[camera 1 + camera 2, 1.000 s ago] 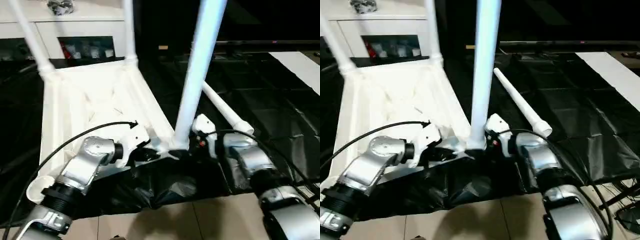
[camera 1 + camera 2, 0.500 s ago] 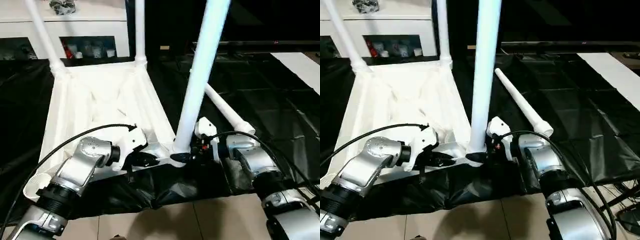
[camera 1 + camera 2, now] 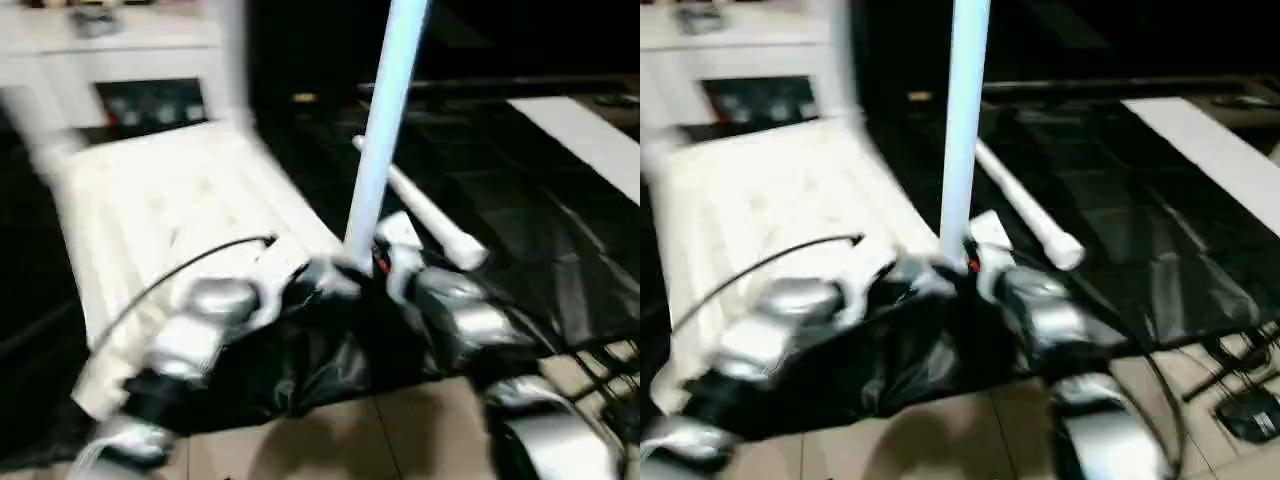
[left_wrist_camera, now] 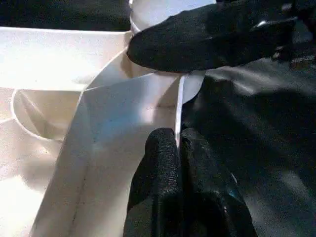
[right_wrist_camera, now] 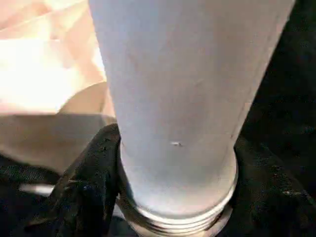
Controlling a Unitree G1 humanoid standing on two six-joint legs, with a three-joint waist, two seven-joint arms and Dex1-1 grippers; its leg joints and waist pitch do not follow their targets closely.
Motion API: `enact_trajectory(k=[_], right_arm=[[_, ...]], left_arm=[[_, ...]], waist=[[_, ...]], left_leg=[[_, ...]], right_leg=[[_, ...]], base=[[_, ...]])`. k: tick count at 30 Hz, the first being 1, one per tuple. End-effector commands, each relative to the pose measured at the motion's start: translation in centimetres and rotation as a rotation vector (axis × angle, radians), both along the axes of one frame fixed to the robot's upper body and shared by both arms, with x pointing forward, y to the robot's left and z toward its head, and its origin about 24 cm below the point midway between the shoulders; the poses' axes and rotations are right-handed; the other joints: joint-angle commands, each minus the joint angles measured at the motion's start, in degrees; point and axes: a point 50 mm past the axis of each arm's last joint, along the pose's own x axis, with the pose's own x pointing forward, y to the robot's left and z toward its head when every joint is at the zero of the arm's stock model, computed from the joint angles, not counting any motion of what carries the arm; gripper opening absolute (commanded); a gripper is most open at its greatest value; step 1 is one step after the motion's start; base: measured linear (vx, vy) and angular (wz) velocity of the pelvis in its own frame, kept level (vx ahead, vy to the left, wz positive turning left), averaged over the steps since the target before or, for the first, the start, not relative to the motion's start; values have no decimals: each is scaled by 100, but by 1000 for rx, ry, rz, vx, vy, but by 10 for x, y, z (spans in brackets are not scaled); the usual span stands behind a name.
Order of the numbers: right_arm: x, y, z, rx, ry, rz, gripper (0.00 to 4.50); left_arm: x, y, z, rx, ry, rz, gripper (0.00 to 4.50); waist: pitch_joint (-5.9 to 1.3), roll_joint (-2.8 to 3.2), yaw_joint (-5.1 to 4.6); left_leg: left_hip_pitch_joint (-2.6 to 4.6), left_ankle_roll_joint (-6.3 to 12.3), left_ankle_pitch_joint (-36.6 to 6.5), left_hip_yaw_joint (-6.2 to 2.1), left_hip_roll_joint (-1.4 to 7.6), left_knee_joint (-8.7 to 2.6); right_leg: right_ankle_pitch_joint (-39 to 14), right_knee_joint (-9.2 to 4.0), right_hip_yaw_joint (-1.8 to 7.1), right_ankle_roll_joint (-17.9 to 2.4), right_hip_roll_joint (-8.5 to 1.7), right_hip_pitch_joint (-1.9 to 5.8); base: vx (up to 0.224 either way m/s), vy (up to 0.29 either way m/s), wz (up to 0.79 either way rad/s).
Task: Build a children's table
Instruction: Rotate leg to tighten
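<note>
Left gripper [image 4: 180, 163]: jaws pinched on the near rim of the upturned table top [image 3: 160, 210]. Right gripper [image 5: 168, 197]: jaws clasp the upright leg [image 3: 385, 140] at the near corner socket. Beyond it a loose leg [image 3: 425, 215] lies unfitted; assembly judged partial.

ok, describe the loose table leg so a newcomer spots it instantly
Start at the upturned white tabletop on the black-covered table. Just right of its near corner, behind the upright leg, one white tapered leg lies flat on the black cover; the other legs stand in sockets.
</note>
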Motion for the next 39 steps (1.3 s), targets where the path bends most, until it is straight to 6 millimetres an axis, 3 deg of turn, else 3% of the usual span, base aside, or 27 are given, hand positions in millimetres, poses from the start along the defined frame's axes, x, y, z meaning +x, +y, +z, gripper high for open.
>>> enact_trajectory(k=[1,3,6,8,9,11,12,14,15,19,20,23,24,26,28,29,30,31,33,34,37,39], right_arm=[[-11,29,-13,31,67,63,272],[-10,31,-11,60,68,52,342],[-7,30,-9,84,79,34,345],[-5,27,-8,65,62,14,383],[-2,19,-5,38,21,-21,383],[0,15,-3,30,1,-42,383],[3,8,0,43,-23,-71,389],[5,0,4,61,-49,-103,389],[5,-7,9,75,-75,-102,391],[2,-28,22,98,-147,-76,391],[1,-32,24,98,-156,-67,391],[-2,-42,24,74,-159,-37,391],[-4,-46,24,60,-155,-24,391],[-4,-49,22,49,-143,-26,391],[-5,-50,20,44,-133,-19,391],[-9,-49,16,15,-105,14,391],[-10,-49,15,3,-97,28,391],[-13,-45,12,-14,-85,69,391],[-19,-38,5,-39,-31,128,391],[-20,-35,2,-51,-16,139,391],[-21,-28,-5,-79,24,162,391],[-21,-27,-5,-80,27,162,391]], left_arm=[[12,-7,22,-54,-125,106,0],[11,-11,22,-56,-132,106,0],[10,-16,22,-71,-140,77,0],[9,-17,21,-72,-138,69,0],[10,-16,20,-62,-139,78,0],[11,-16,19,-59,-139,84,0],[14,-13,17,-45,-142,126,28],[19,-8,15,-31,-137,190,28],[23,-4,14,-25,-138,226,47],[36,6,17,-13,-167,314,73],[38,7,20,-16,-180,326,83],[43,12,29,-34,-230,354,116],[45,16,34,-35,-263,372,120],[46,24,38,-26,-285,401,128],[47,33,43,-10,-311,441,128],[48,57,52,16,-354,531,128],[48,64,55,22,-363,556,128],[46,76,59,43,-379,580,128],[41,101,66,131,-408,609,128],[38,110,67,173,-402,609,128],[26,142,66,338,-363,608,128],[24,146,66,363,-358,604,128]], waist=[[-377,-61,39],[-390,-50,52],[-390,-50,45],[-388,-43,42],[-382,-18,41],[-386,-24,42],[-376,-11,37],[-377,5,38],[-380,16,44],[-408,-17,59],[-407,-54,56],[-395,-64,68],[-387,-97,87],[-393,-85,106],[-393,-74,106],[-389,-71,109],[-389,-73,109],[-392,-141,123],[-378,-78,88],[-368,-143,81],[-352,-75,91],[-346,-63,105]], left_leg=[[-7,214,-733,37,21,-350],[1,296,-599,40,23,-337],[-12,416,-522,42,19,-334],[0,432,-535,49,19,-328],[10,419,-589,53,21,-330],[15,387,-618,54,21,-331],[20,361,-714,54,20,-338],[33,331,-771,58,19,-334],[7,325,-750,50,7,-328],[11,470,-614,46,-5,-303],[-1,525,-586,40,-3,-302],[4,562,-612,46,-4,-294],[-4,591,-598,48,-1,-290],[4,572,-572,46,14,-297],[15,536,-579,43,24,-300],[19,505,-617,43,28,-302],[13,496,-607,36,30,-306],[9,494,-561,34,35,-307],[21,450,-540,28,45,-320],[31,415,-594,39,47,-324],[61,253,-739,33,61,-348],[88,164,-812,35,62,-362]], right_leg=[[-916,-454,279,-1124,-270,310],[-601,-417,274,-1200,-256,319],[-311,-392,272,-1291,-255,336],[-332,-399,274,-1318,-261,333],[-393,-415,276,-1322,-261,324],[-443,-415,278,-1321,-264,325],[-530,-434,278,-1314,-258,318],[-493,-435,283,-1297,-240,313],[-406,-423,281,-1289,-238,346],[-56,-410,276,-1257,-231,365],[-16,-405,272,-1256,-228,381],[-285,-426,265,-1283,-245,362],[-346,-425,268,-1266,-243,364],[-408,-419,265,-1272,-250,347],[-400,-413,262,-1302,-245,331],[-401,-410,260,-1309,-242,331],[-377,-403,259,-1302,-243,341],[-367,-377,254,-1288,-253,350],[-359,-380,253,-1274,-234,318],[-418,-398,260,-1268,-232,306],[-646,-390,272,-1242,-242,265],[-613,-398,280,-1237,-233,250]], base=[[0,0,0],[0,0,0],[0,0,0],[0,0,0],[0,0,0],[0,0,0],[0,0,0],[0,0,0],[0,0,0],[0,0,0],[0,0,0],[0,0,0],[0,0,0],[0,0,0],[0,0,0],[0,0,0],[0,0,0],[0,0,0],[0,0,0],[0,0,0],[0,0,0],[0,0,0]])
